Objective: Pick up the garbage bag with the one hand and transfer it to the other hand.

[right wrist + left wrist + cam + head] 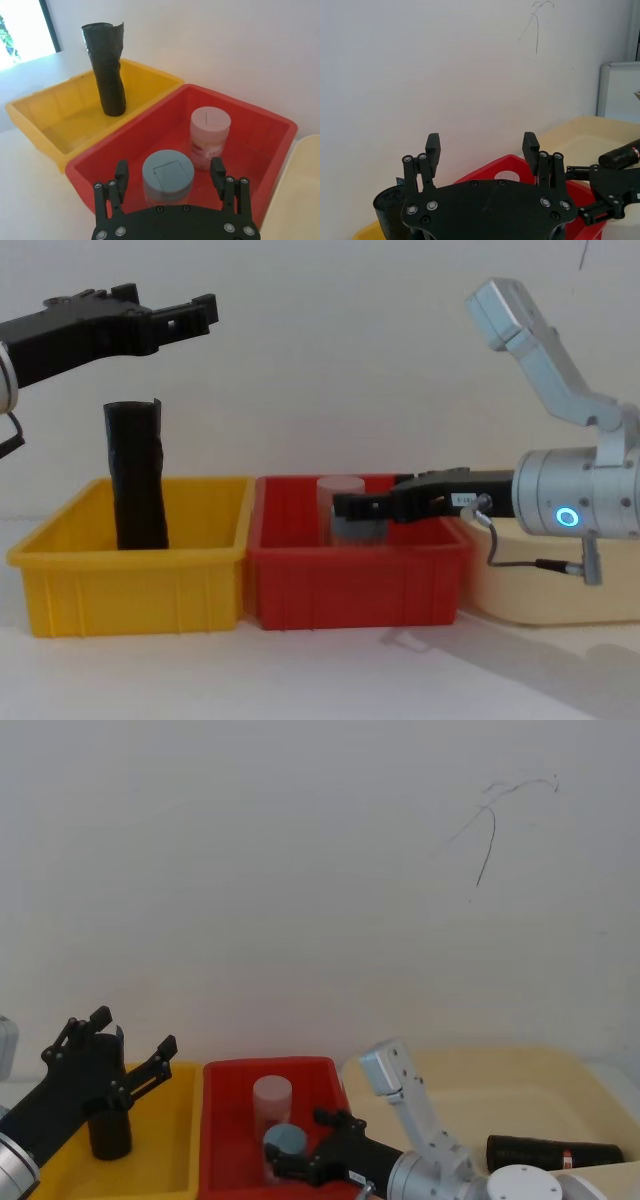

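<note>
While the right end effector (169,169) hovers wide open over the red bin (270,150) at lower centre, the garbage bag (550,1153) lies on its side in the cream bin (480,1070) at lower right. It should swing over there and grip mid-roll. The left end effector (482,145) hangs wide open at upper left, above the plain black roll (135,475).

yellow bin (130,580): plain black roll (135,475) upright | red bin (355,585): two jars | cream bin (520,1095)
</note>
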